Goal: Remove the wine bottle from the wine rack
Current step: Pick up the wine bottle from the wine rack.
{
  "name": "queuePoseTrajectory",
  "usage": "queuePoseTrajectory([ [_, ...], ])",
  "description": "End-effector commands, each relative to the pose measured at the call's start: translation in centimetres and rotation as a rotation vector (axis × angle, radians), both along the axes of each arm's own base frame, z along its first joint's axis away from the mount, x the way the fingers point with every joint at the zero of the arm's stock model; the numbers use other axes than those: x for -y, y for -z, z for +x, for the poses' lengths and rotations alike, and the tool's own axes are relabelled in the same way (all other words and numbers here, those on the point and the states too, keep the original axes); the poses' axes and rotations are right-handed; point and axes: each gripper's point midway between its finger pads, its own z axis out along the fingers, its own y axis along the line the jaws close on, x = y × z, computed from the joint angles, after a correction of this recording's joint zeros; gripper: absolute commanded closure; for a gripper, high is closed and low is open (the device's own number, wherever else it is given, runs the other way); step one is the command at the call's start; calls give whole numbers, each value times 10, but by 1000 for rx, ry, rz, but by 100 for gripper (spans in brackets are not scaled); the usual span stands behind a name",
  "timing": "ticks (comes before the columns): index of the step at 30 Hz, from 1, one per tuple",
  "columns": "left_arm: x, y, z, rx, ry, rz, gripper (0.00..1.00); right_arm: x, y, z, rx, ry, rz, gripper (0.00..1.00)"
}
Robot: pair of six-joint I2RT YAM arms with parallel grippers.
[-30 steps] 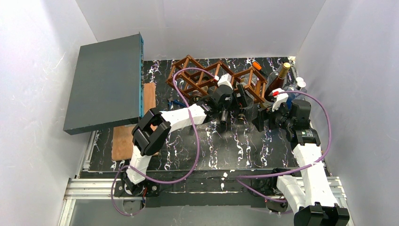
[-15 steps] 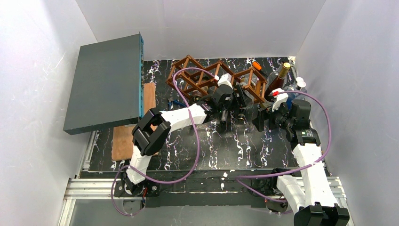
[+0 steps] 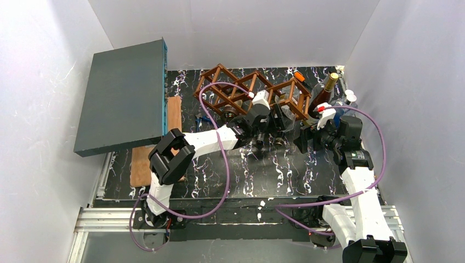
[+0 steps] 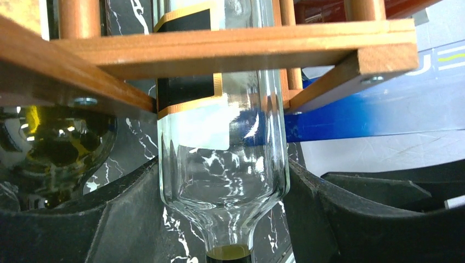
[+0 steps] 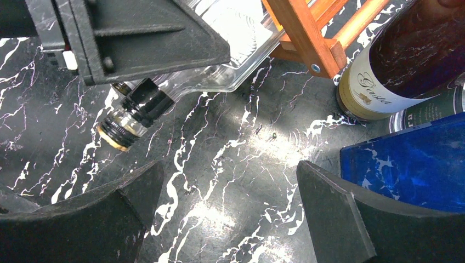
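Noting layout: wine rack [image 3: 249, 93] stands at the far centre of the table [image 3: 285, 170]. The clear wine bottle [image 4: 222, 131] lies in one of its cells, pointing toward the near side. Left gripper [image 4: 222, 170] clasps the bottle's shoulder, fingers [image 4: 109, 219] pressed against both sides. Right gripper [image 5: 228, 170] hangs spread wide and empty, just right of the neck [image 5: 137, 107]. Judgement: the glass is rigid, smooth and breakable, and looks empty, so fairly light. The tapering shoulder may slip, so the straight body seems a safer hold.

Wine rack [image 3: 241, 90] on marbled table [image 3: 285, 175], left arm [image 3: 211, 138] at its front, jaws seemingly hidden.
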Motion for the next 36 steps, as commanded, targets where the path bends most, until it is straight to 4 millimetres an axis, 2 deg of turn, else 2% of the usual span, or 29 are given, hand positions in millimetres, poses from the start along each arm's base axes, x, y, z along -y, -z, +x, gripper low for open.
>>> queuePoseTrajectory([
  [1, -17, -29, -4, 57, -27, -6, 72, 2, -8, 6, 49, -1, -9, 0],
  [6, -21, -35, -10, 63, -24, -14, 72, 1, -8, 5, 49, -3, -8, 0],
  [13, -23, -27, -14, 31, -26, -20, 68, 1, -7, 5, 48, -3, -9, 0],
  [23, -18, -19, -11, 8, -20, -24, 45, 2, -8, 6, 51, 1, -11, 0],
  [36, -14, -18, -6, -11, -1, -40, 33, 2, -9, 5, 57, 0, -13, 0],
])
